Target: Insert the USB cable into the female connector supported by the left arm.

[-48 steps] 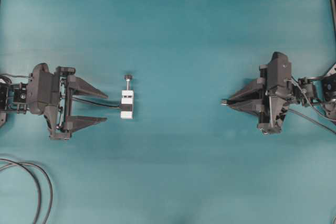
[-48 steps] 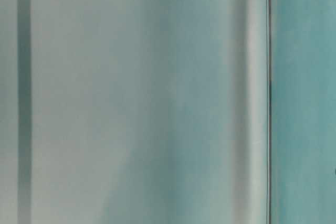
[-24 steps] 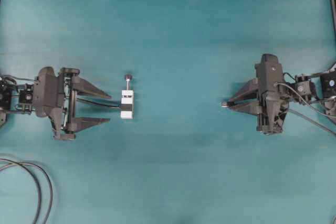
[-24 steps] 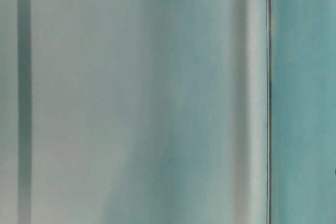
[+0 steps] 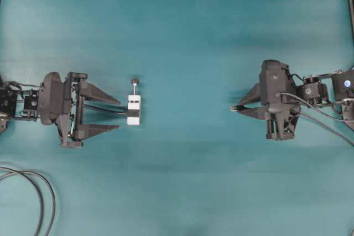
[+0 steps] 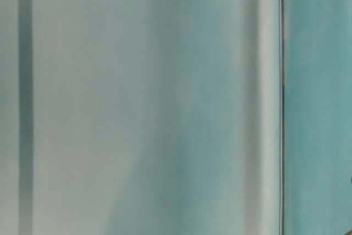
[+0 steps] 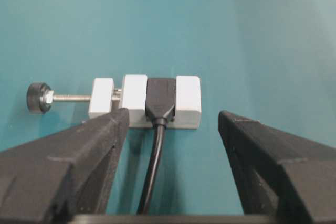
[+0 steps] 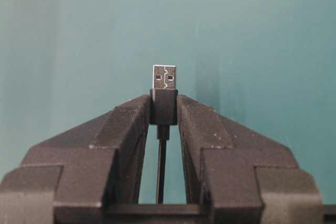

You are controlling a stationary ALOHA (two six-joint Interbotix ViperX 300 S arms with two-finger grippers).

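The female connector point(image 5: 134, 109) lies just beyond the spread left claw point(image 5: 115, 115); right claw point(image 5: 235, 107) pinches the USB cable point(image 8: 164, 99).

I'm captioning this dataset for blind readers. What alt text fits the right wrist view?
The right gripper pinches the dark plug of the USB cable between its two black fingertips, the silvery metal tip sticking out beyond them. The thin cable runs back between the fingers, over a plain teal surface.

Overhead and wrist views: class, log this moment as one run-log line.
left gripper: open, straddling cable behind white block connector | right gripper: shut on dark silver-tipped USB plug | plug: apart from connector, not inserted
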